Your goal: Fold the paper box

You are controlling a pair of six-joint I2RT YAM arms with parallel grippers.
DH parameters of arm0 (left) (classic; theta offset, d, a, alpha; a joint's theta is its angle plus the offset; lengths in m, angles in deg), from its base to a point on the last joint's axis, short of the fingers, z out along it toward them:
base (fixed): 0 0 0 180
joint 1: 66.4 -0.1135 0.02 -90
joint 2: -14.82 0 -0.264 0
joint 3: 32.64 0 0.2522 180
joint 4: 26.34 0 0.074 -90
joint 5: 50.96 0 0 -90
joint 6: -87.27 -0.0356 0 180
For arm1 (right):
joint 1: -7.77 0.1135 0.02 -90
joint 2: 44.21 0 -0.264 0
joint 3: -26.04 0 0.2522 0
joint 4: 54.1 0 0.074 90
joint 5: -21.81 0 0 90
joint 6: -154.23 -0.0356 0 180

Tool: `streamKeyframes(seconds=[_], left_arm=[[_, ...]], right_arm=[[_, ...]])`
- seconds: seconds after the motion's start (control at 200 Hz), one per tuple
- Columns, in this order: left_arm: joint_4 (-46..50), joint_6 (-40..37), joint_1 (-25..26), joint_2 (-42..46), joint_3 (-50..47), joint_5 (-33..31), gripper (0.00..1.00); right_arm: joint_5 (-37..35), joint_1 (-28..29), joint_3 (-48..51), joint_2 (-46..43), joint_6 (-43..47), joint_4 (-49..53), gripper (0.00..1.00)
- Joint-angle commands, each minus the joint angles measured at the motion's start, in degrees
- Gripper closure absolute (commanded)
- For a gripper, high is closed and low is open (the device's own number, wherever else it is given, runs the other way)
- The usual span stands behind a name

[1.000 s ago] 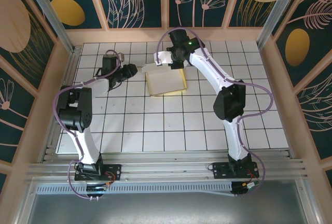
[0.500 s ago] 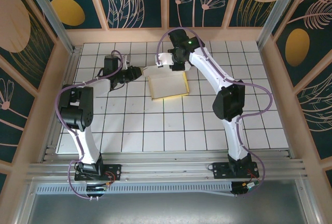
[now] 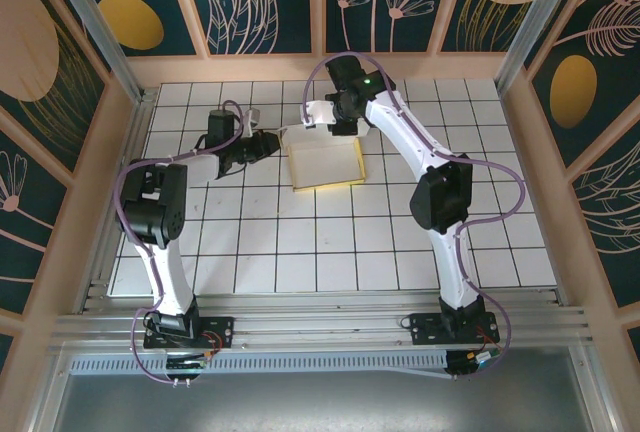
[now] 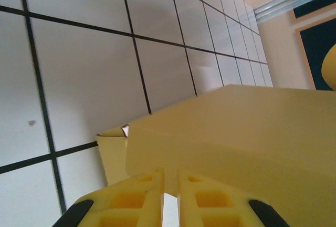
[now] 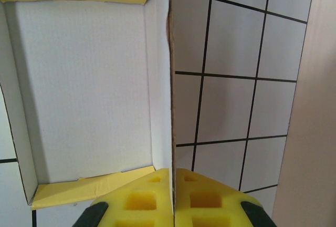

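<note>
On the tiled table, right gripper pinches paper box; left gripper seemingly empty.

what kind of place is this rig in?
Likely an enclosed lab robot cell: white black-gridded tabletop, wooden-framed walls with dark floral panels, and aluminium mounting rails at the near edge.

Desk: white top, ruled in a black square grid. Wooden rim: ran around the desk's left, far and right sides. Teal patterned wall panels: stood beyond that rim. Aluminium rail: lay along the desk's near edge.
</note>
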Motion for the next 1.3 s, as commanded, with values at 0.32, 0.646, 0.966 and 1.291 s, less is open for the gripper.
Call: streamKeyframes(seconds=[0.32, 0.646, 0.966, 1.291], left_arm=[[-6.77, 3.76, 3.03, -3.42, -0.13, 4.3, 0.86], [-8.61, 5.37, 3.36, -5.22, -2.05, 5.08, 0.86], [-8.83, 6.3, 4.62, -7.39, -0.69, 6.19, 0.85], [-6.79, 3.03, 5.38, -6.29, -1.26, 7.58, 0.83]], right_arm=[[1.19, 0.22, -1.76, 1.63, -1.91, -1.46, 0.97], [0.92, 0.22, -0.44, 1.19, -2.18, -1.81, 0.98], [0.93, 0.62, -0.61, 1.19, -2.26, -2.17, 0.98], [0.27, 0.7, 0.32, 0.75, -3.06, -2.96, 0.99]])
